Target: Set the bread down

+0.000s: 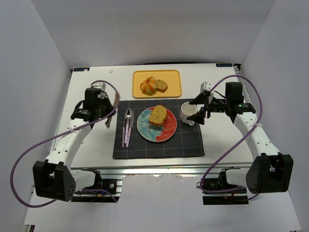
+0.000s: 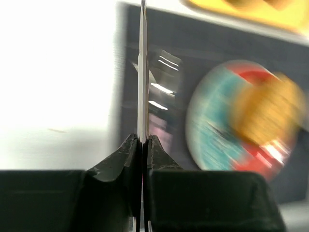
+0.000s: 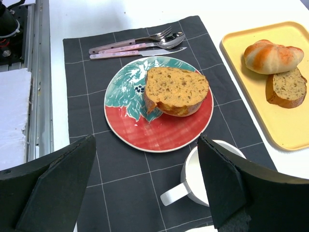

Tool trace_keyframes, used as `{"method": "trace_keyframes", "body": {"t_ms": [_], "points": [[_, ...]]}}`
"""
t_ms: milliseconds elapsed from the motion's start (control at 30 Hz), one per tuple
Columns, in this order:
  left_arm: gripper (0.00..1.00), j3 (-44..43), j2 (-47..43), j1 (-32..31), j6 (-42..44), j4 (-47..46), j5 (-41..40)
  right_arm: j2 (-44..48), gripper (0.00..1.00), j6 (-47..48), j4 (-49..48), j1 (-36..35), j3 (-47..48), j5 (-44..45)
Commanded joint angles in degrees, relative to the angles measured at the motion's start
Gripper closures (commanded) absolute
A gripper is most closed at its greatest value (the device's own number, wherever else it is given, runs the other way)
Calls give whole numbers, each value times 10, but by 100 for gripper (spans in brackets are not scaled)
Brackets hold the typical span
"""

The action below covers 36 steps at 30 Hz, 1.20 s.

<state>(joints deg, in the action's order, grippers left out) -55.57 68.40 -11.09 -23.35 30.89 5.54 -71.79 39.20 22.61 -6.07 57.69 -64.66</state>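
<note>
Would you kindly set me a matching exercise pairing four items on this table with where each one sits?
1 bun
2 mug
3 cutlery
4 largest bread slice

A on the plate
B on the yellow tray
C on the placemat, robot's left of the plate
D on the placemat, robot's right of the plate

Pairs: 1-B, 2-D, 3-C, 4-A

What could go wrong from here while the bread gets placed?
1. The left claw is shut on a thin blade-like piece at the placemat's edge; a swing could knock the cutlery.
2. The right claw is open close over the mug; lowering might strike it.
3. The plate already carries a bread slice reaching its rim; another piece might slide off.
</note>
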Motion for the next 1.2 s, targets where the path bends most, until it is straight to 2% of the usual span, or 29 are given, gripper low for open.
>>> {"method": "trace_keyframes", "body": {"t_ms": [0,100,133,167,367,467,633,667,700,733,800,833,867,900,933,967,1033,1167], "points": [[93,26,17,59,77,-37,-127,-3,11,4,4,2,24,-13],[82,70,53,86,135,-100,-134,-4,11,15,16,2,33,-12],[72,78,64,89,173,-133,-137,-4,11,20,20,2,35,-12],[69,92,74,95,189,-149,-140,-4,11,30,27,2,37,-11],[58,126,149,114,247,-229,-139,0,11,40,38,2,41,-9],[48,150,157,140,245,-262,-142,5,11,41,38,2,35,-6],[45,153,167,157,239,-257,-134,13,11,41,43,2,32,11],[28,153,161,158,239,-256,-134,14,11,37,41,2,33,13],[27,153,156,159,237,-254,-133,16,10,33,42,2,35,15],[27,153,151,160,220,-251,-130,17,11,26,38,2,37,26],[24,151,133,162,214,-241,-127,24,11,-52,10,1,35,70],[9,149,126,162,206,-240,-126,27,10,-92,-11,2,32,94],[8,146,118,161,200,-238,-124,31,11,-155,-29,2,36,161],[5,144,101,161,196,-233,-123,31,11,-184,-34,2,38,196],[4,142,92,162,184,-231,-122,31,11,-214,-39,2,42,275],[4,136,84,162,176,-226,-124,30,11,-250,-31,2,50,302],[2,129,54,162,152,-215,-121,19,11,-251,-9,2,83,351],[2,123,-11,162,110,-197,-111,22,11,-263,-18,2,89,379]]}}
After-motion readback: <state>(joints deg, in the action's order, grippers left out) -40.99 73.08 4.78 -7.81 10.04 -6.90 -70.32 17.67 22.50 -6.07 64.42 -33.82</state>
